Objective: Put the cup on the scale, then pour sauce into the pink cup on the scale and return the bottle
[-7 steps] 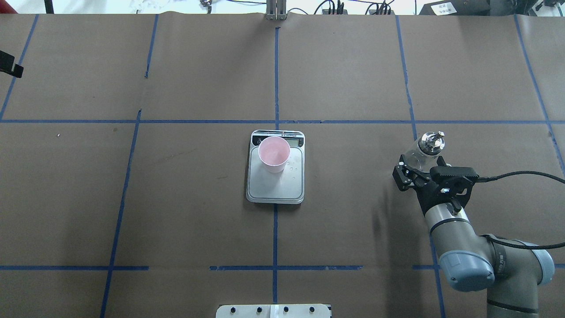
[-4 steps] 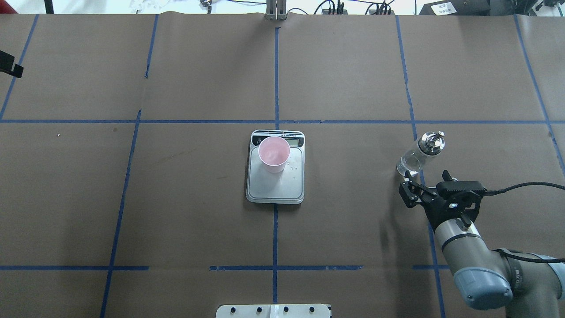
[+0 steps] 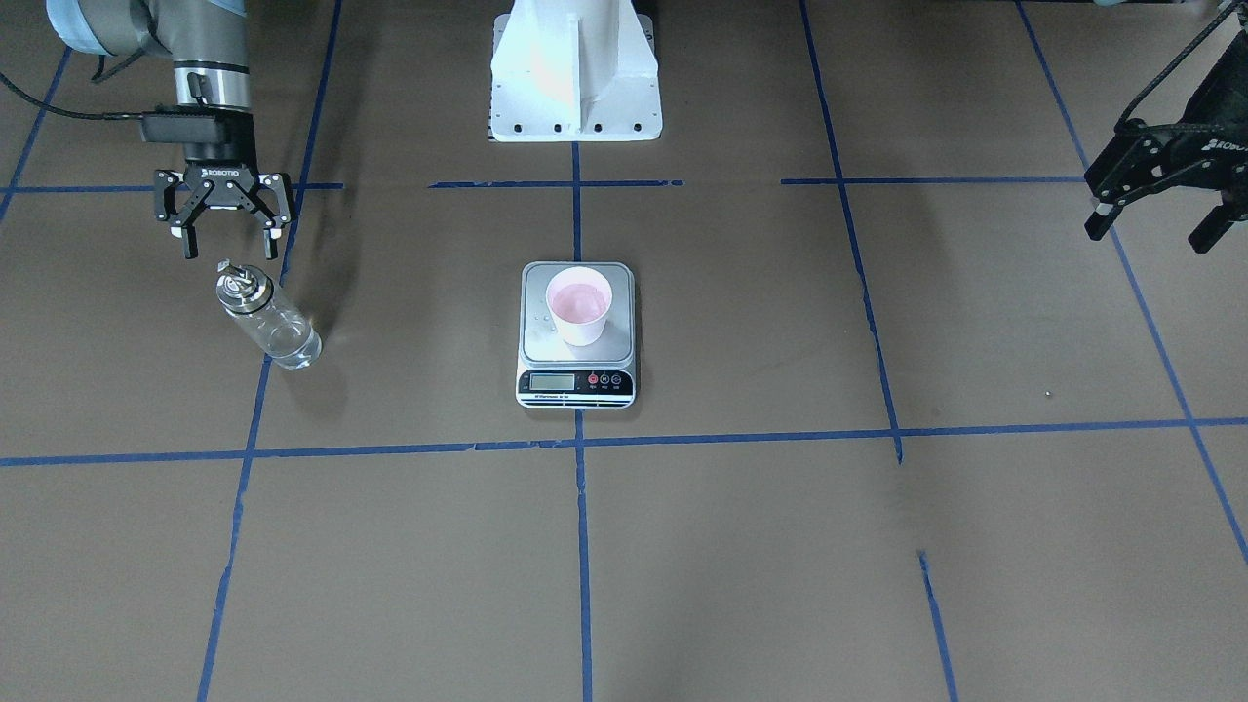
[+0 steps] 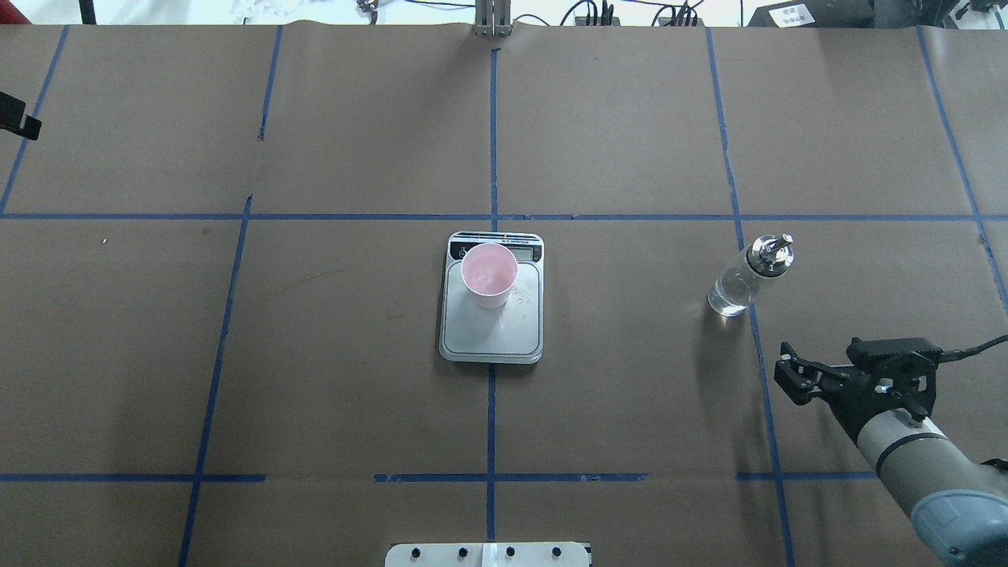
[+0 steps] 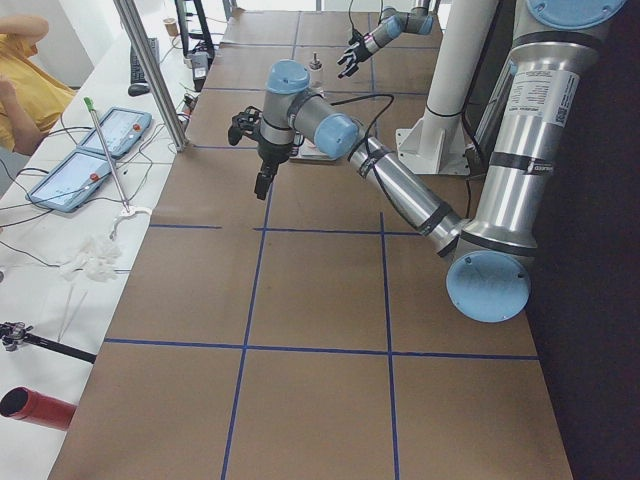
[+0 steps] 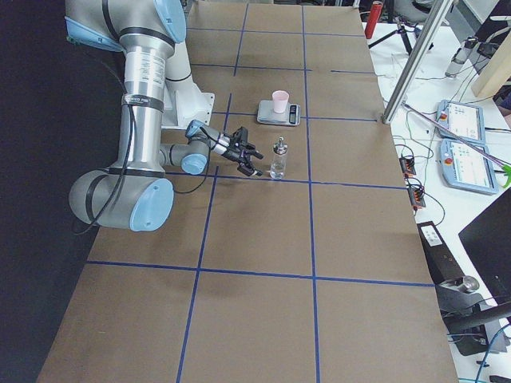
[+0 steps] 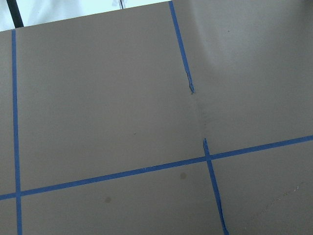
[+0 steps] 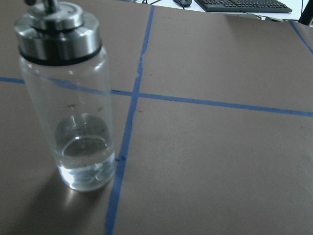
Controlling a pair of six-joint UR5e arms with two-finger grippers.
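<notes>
Glass bottle [image 4: 746,277] stood upright just beside a blue tape line [image 4: 773,449], with a little clear sauce [image 8: 84,156] at its bottom. I noted the right gripper [image 3: 228,239] near it, empty, jaws wide. The pink cup [image 4: 489,275] sat on the scale [image 4: 492,335]. The left gripper [image 3: 1149,234] was also spread, well apart.

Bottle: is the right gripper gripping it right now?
No. The bottle stands alone on the table, and the right gripper is open with a clear gap between it and the bottle.
</notes>
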